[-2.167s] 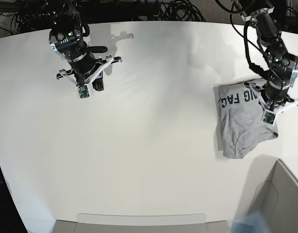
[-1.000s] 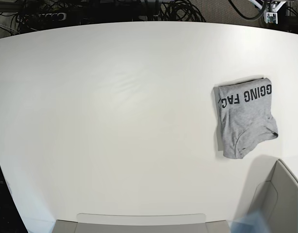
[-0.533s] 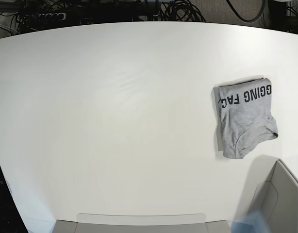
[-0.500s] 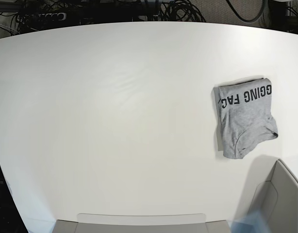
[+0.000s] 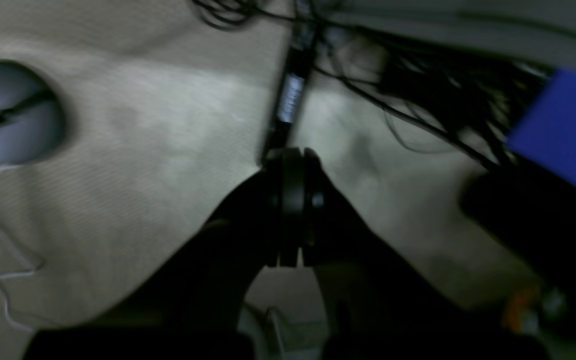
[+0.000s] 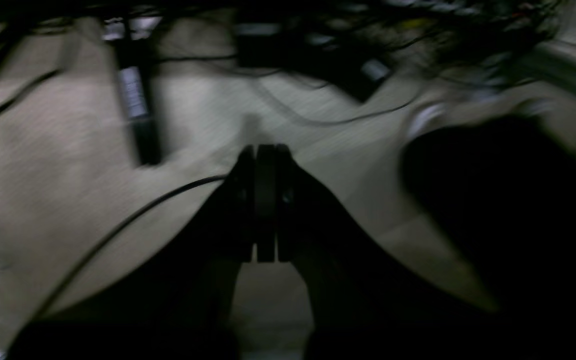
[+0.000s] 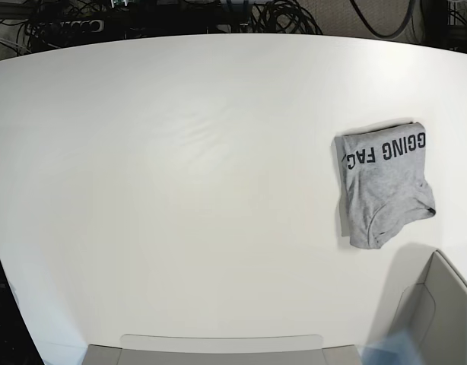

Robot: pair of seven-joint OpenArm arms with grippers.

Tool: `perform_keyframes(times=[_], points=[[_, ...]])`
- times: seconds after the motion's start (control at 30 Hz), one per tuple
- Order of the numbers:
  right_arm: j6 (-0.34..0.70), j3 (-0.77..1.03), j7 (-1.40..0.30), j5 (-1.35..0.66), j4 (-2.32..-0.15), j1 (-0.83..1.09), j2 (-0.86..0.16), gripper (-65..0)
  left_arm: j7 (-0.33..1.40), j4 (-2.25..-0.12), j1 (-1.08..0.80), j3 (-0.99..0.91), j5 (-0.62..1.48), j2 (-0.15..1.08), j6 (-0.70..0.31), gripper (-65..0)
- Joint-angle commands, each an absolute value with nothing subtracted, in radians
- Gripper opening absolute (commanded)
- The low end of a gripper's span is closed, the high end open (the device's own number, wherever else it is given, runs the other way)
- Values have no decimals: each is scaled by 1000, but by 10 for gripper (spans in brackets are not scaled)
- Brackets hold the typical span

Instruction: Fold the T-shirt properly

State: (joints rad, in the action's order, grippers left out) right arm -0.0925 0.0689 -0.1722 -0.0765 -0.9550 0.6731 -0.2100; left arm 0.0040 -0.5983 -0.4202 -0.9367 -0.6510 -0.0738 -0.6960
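T-shirt [image 7: 384, 182]: soft heather-grey knit, folded into a compact, slightly lopsided bundle. It lies flat on the white table [image 7: 180, 190], toward the right side in the base view. Black block letters run along its far edge, cut short by the fold. The near end tapers to a rounded, rumpled corner with a dark seam curve showing.

Table surface smooth, matte, faintly rippled by light.

Only the tip of one gripper shows in the base view, at the top edge, left of centre. Left gripper [image 5: 290, 210]: dark fingers pressed together, holding nothing, above beige carpet and tangled black cables [image 5: 418, 80]. Right gripper [image 6: 263, 205]: likewise pressed together and empty.

Both wrist views dim and smeared. A blue shape [image 5: 563, 125] at the frame edge is unidentifiable.
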Motion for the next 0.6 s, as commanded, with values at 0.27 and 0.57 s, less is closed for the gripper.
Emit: perform_keyframes(times=[0.27, 0.57], points=[[-91, 77, 128, -1, -325, 394, -242, -650, -229, 0, -245, -934, -794, 165, -288, -650], [-91, 71, 252, 1, 0, 107, -277, -650, -160, 0, -176, -937, -932, 171, -107, -650]])
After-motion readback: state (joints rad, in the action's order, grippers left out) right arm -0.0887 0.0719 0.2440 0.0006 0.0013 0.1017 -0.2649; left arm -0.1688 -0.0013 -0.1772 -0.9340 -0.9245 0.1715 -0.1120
